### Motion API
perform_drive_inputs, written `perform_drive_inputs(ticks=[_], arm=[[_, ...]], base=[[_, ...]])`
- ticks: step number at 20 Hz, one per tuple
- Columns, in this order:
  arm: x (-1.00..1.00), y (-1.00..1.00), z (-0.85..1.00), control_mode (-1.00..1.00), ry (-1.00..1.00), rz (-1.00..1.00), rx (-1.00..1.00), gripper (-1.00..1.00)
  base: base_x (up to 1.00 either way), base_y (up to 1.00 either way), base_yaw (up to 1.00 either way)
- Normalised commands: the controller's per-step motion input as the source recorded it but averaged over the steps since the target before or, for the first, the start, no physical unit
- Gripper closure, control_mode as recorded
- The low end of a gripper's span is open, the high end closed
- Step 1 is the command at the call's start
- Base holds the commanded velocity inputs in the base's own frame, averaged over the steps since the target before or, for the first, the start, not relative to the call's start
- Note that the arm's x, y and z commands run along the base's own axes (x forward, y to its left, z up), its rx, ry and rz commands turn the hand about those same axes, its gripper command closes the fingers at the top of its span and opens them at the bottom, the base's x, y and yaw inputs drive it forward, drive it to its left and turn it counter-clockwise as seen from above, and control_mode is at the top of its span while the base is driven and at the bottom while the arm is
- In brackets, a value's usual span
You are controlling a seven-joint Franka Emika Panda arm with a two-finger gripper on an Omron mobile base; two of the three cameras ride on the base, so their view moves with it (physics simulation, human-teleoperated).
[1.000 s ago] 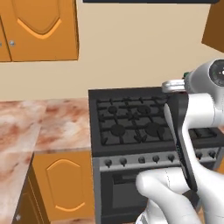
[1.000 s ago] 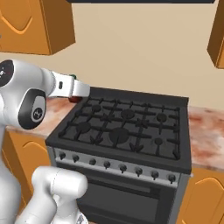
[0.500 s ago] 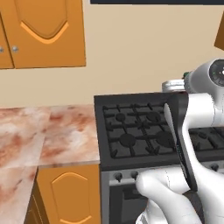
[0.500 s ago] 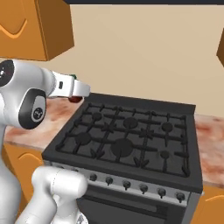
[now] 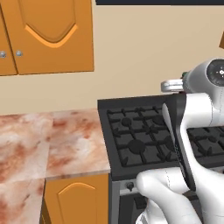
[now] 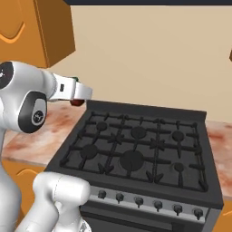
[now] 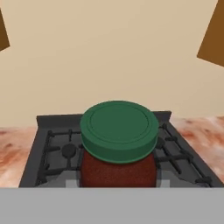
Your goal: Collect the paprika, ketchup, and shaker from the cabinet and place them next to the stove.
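Kitchen; stove (image 6: 136,154), cabinet (image 5: 48,35)

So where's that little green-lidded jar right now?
The paprika is gripped in the robot's fingers, up in the air in front of the middle of the stove.

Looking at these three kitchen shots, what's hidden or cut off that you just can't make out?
- Tool: in the right base view, its fingers are masked by the wrist and the paprika; the hand view crops them.
- Stove: right half behind the arm in the left base view.
- Cabinet: doors shut, top cropped, inside unseen.
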Motion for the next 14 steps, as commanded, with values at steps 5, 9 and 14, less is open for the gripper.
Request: perform_drive_inputs(ticks=[5,9,14], arm=[[0.0,0.0,0.0,1.0,0.0,0.0,0.0,1.0],[0.47,0.0,-0.57,-1.0,0.0,0.11,0.0,1.0],[0.41,0.04,-0.85,-1.0,-0.03,0.48,-0.03,1.0]], base=[[0.57,0.07,-0.03],[0.0,0.0,0.0],[0.0,0.0,0.0]])
